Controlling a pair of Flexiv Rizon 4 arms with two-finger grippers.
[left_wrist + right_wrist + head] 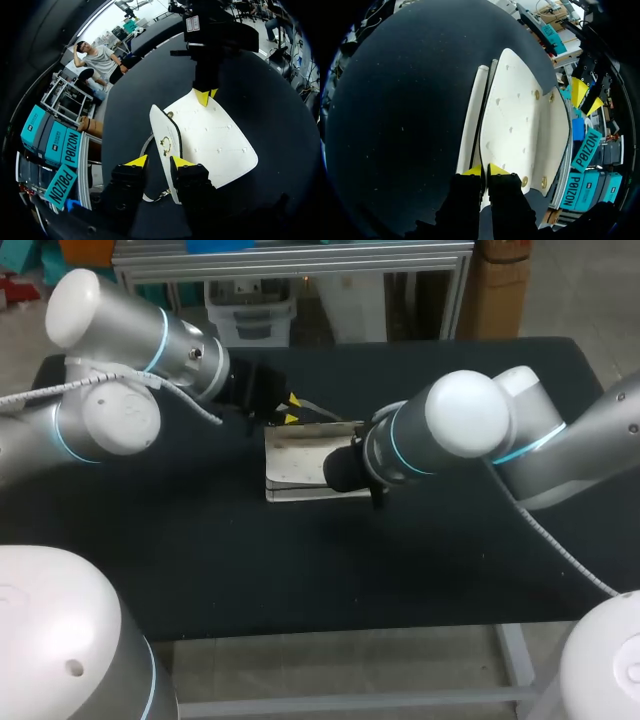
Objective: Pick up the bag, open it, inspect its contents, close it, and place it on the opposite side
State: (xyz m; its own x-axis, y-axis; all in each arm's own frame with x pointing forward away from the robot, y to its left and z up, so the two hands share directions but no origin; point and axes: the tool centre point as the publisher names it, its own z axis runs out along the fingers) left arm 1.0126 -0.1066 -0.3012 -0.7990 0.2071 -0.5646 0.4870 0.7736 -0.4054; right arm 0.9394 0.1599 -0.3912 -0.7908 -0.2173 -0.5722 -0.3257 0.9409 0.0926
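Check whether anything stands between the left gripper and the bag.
Nothing visible does. The left gripper is open right at the near edge of the white bag; the right gripper is shut on its opposite edge.

Bright, even light; soft shadows

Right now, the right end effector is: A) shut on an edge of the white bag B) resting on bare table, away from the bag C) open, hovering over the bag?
A: in the right wrist view the right end effector is nearly closed, with an edge layer of the white bag pinched from both sides.
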